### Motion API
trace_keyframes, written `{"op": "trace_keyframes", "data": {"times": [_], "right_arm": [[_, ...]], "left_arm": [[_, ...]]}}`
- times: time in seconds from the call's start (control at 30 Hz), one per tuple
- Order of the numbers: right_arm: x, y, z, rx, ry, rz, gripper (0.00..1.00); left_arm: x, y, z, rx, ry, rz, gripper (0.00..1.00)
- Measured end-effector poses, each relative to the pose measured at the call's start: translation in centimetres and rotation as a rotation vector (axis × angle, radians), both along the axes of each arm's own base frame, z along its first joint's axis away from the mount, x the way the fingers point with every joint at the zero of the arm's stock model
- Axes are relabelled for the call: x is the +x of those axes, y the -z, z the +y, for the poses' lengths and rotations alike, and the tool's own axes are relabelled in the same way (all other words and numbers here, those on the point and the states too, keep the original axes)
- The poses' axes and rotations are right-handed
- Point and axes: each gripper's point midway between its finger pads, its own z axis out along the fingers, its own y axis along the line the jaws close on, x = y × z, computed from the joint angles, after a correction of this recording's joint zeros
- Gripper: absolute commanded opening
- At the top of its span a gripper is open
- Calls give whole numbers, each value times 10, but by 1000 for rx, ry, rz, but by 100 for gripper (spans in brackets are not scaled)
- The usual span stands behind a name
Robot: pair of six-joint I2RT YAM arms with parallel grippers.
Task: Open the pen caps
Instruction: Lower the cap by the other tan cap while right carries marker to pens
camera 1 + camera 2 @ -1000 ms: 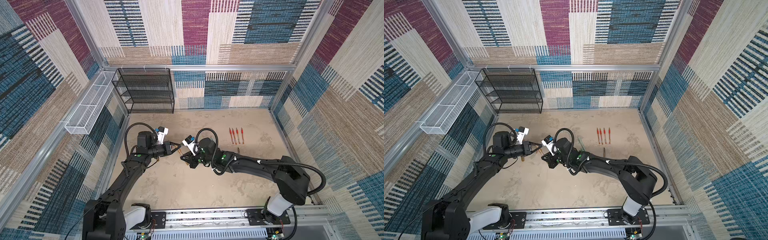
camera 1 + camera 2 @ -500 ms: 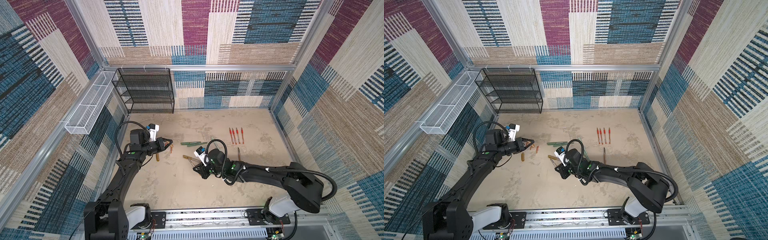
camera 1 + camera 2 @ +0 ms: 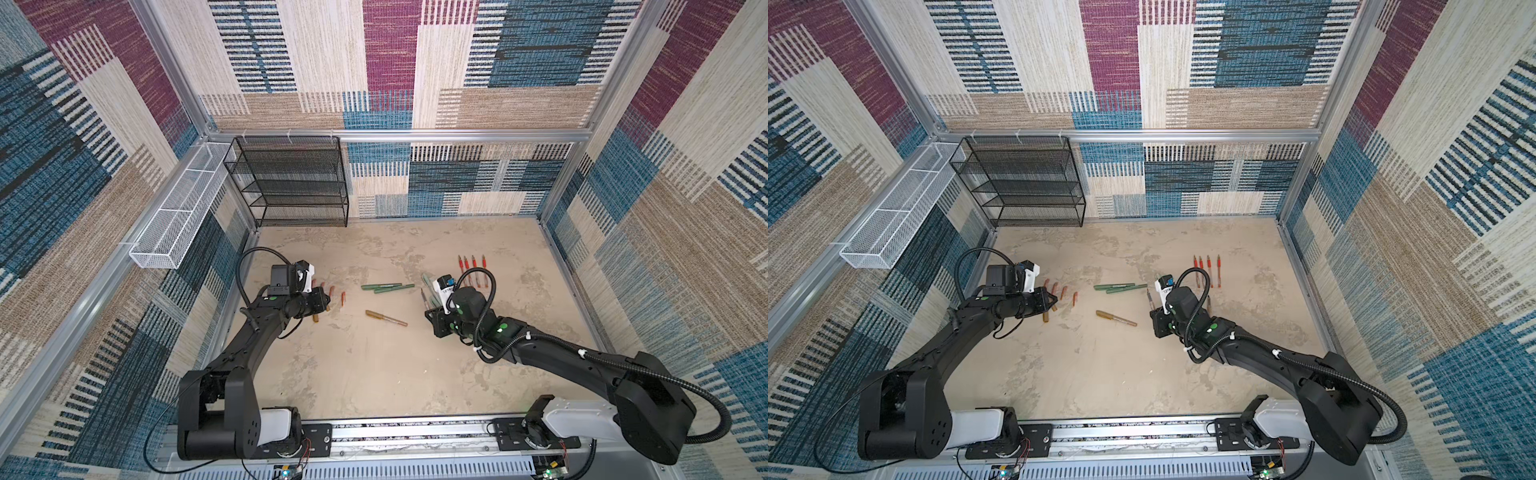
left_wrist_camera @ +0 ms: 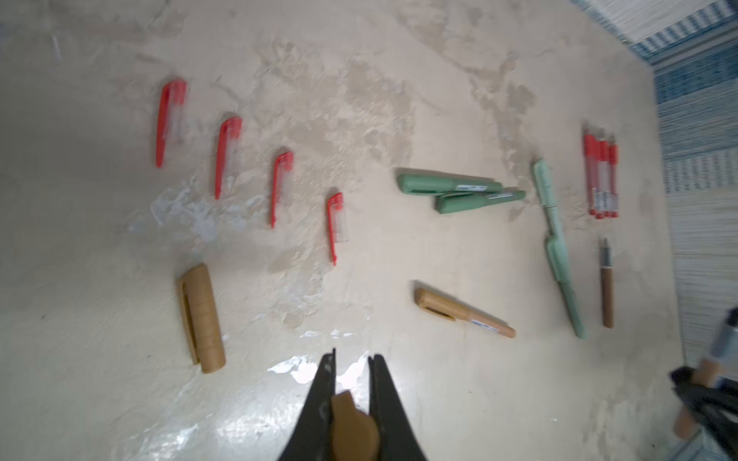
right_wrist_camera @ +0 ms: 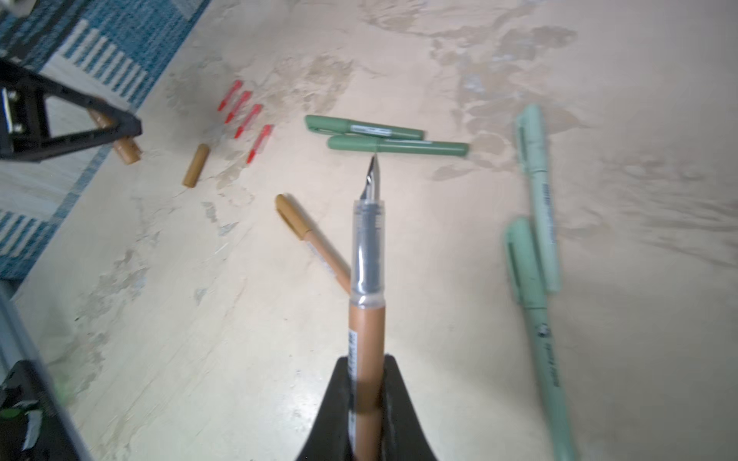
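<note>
Left of centre on the tabletop (image 3: 374,374), in a top view, left gripper (image 3: 323,300) is hovering beside red caps (image 3: 343,297); right gripper (image 3: 433,322) is sitting right of centre. Left wrist view: jaws are clamping a gold-bronze cap (image 4: 353,423), with second gold-bronze cap (image 4: 201,317) and four red caps lying beyond. Right wrist view: jaws are gripping an uncapped gold-bronze pen (image 5: 366,319), with two capped green pens (image 5: 383,137) lying beyond its nib.

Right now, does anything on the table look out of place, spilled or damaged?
Nothing spilled or broken. The table is blotchy and worn. The red caps lie in a neat row; the two mint pens lie touching, slightly askew. The left gripper grips a gold cap, the right gripper an uncapped gold pen.
</note>
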Motion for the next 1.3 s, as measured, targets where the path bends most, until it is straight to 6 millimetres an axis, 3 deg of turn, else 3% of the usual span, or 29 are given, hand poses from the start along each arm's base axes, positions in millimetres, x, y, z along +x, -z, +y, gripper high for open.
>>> {"op": "trace_keyframes", "data": {"times": [0.3,0.57,1.0,1.3], "right_arm": [[16,27,-74,-128,224,71,0],[32,57,-111,-195,328,155,0],[41,82,-132,-214,372,237,8],[50,83,-134,-218,381,254,16]], "left_arm": [[6,41,5,94,18,120,0],[7,61,4,126,41,179,7],[14,71,10,172,31,224,27],[12,45,12,178,24,151,40]]}}
